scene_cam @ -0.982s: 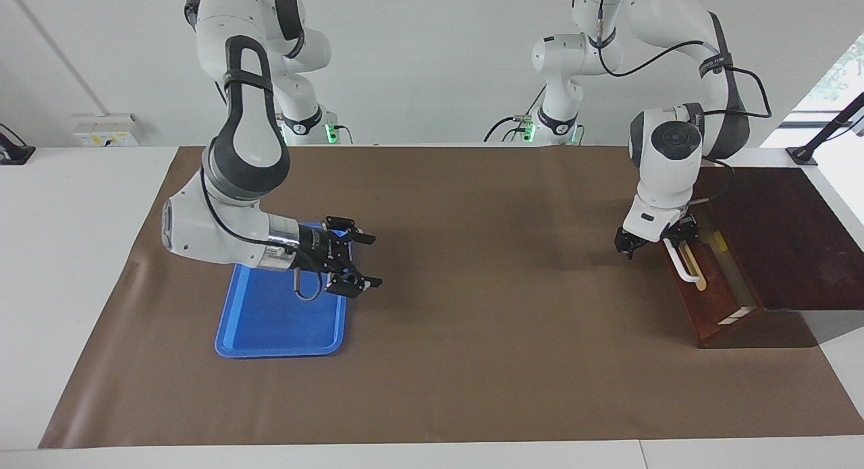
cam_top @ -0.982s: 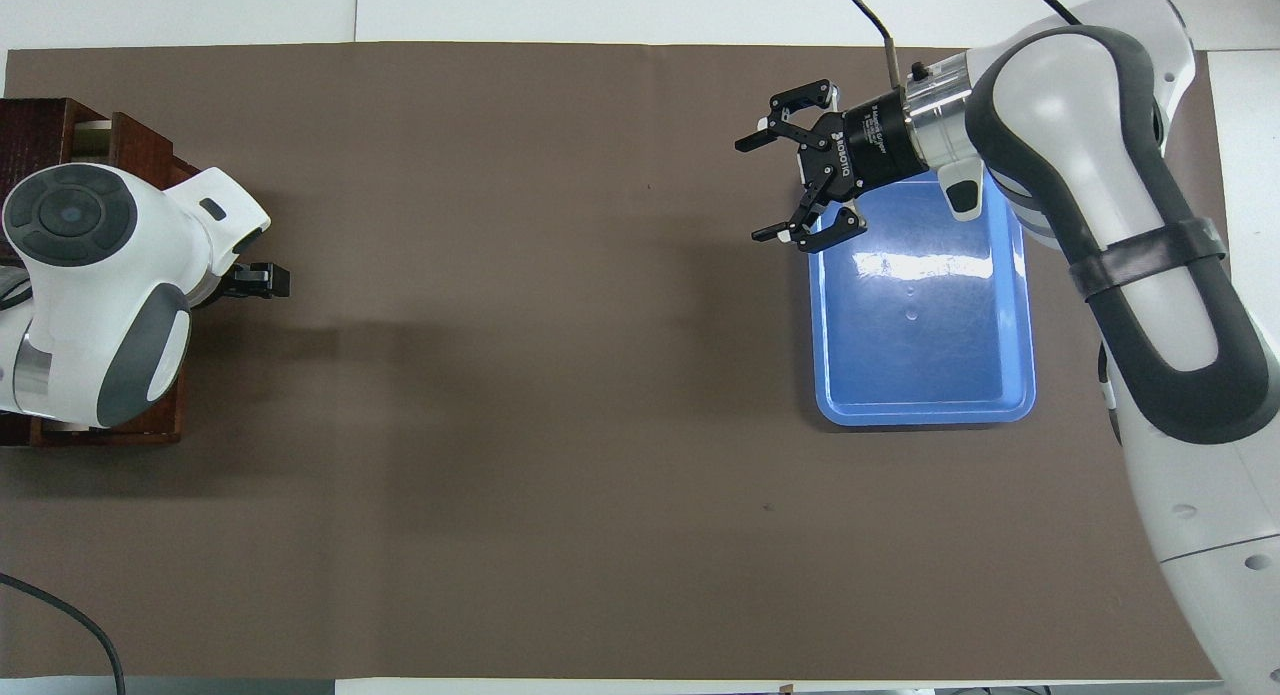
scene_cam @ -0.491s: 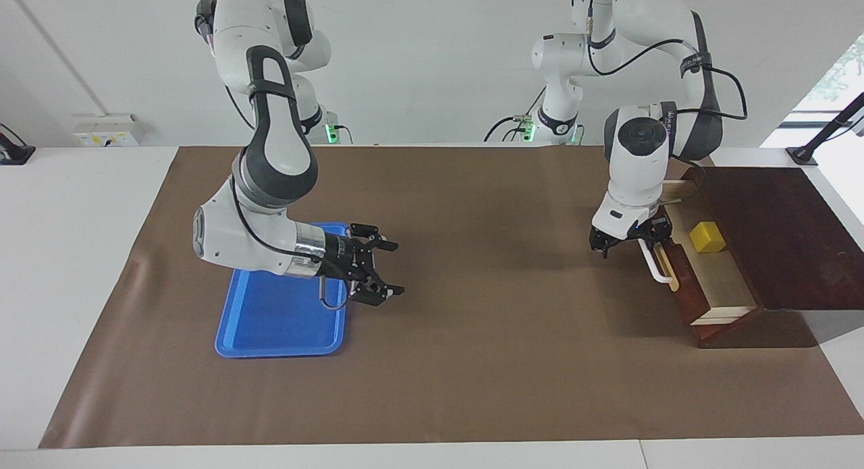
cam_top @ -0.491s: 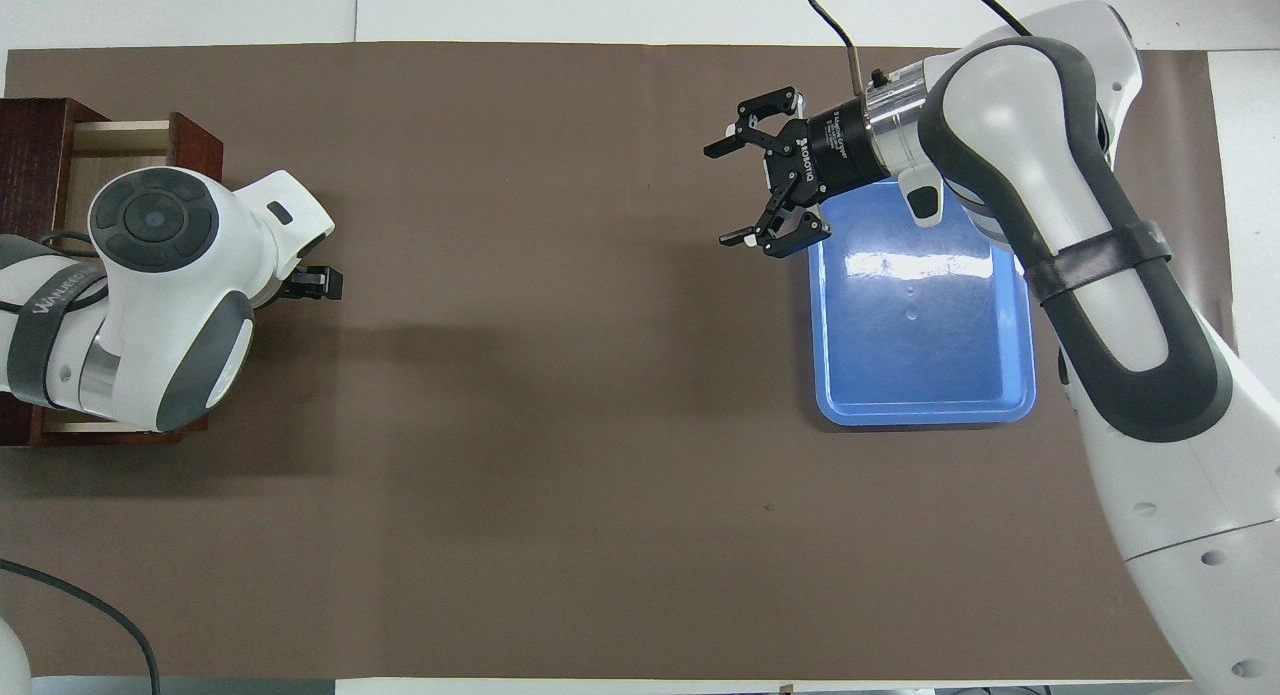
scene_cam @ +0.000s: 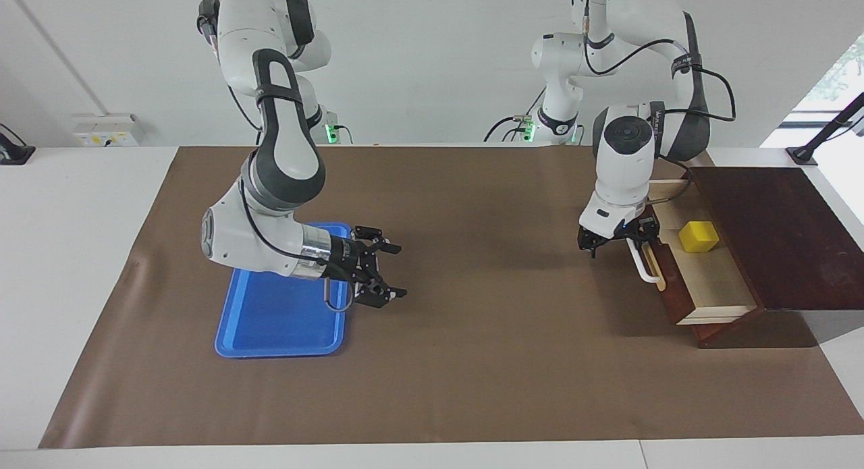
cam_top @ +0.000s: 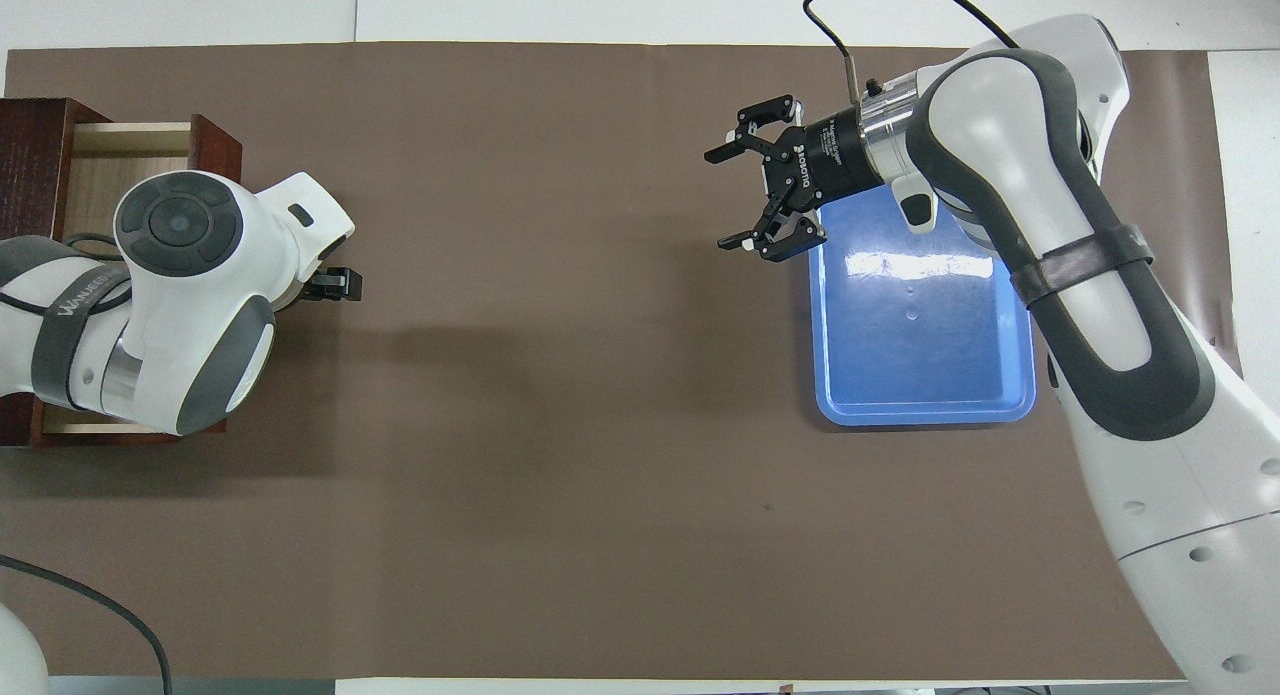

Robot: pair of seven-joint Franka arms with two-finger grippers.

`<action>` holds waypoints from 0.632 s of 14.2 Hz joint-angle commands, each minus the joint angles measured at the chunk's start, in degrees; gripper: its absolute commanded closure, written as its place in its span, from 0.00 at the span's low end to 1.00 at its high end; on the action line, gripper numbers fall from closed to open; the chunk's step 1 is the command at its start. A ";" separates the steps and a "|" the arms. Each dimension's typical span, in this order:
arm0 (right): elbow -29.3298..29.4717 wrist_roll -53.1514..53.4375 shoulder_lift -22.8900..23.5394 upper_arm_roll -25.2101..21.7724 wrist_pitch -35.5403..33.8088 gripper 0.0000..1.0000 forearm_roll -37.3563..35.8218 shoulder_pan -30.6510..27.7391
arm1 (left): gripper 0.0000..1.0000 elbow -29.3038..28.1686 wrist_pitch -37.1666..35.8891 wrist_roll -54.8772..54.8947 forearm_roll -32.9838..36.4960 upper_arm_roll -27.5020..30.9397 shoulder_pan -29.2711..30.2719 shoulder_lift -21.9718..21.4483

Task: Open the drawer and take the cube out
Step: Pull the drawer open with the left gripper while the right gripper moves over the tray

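Facing view shows the cube (scene_cam: 698, 236), small and bright yellow, sitting on the pale wood floor of the drawer (scene_cam: 709, 280), toward the end nearer the robots, with bare floor around it. I'd guess it's light and rigid, maybe a bit slick, so the sensible hold is straight down from above on two flat parallel faces, with enough room to clear the drawer walls. The drawer is pulled well out of the dark wooden cabinet (scene_cam: 776, 233) at the left arm's end of the table. Its reddish-brown front carries a white bar handle (scene_cam: 641, 265), and the left gripper (scene_cam: 615, 238) is right at the end of that handle nearer the robots; it's open, not clamped on it. The right gripper (scene_cam: 378, 271) has its fingers spread wide and holds nothing, hovering over the brown mat (scene_cam: 472, 361) just beside the edge of the blue tray (scene_cam: 270, 324), which looks like the likely drop spot.
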 commanded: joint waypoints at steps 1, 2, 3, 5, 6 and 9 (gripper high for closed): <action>-3.07 -0.03 -2.17 0.21 0.66 0.00 1.00 -0.81 | 0.00 1.28 -1.21 -2.91 -2.26 0.31 -2.47 0.68; -3.08 -0.03 -2.17 0.21 0.57 0.00 1.00 -1.24 | 0.00 1.28 -1.12 -3.18 -2.26 0.31 -2.99 0.68; -3.08 -0.03 -2.17 0.21 0.57 0.00 1.00 -1.25 | 0.00 1.28 -1.21 -3.27 -2.26 0.31 -3.34 0.68; -3.08 -0.03 -2.17 0.21 0.57 0.00 1.00 -1.25 | 0.00 1.28 -1.21 -3.71 -2.79 0.31 -3.78 0.68; -3.08 -0.03 -2.17 0.21 0.57 0.00 1.00 -1.25 | 0.00 1.28 -1.30 -3.71 -3.14 0.31 -4.22 0.68; -3.16 -0.03 -2.17 0.21 0.57 0.00 1.00 -1.25 | 0.00 1.37 -1.03 -4.94 -3.23 0.31 -4.93 0.68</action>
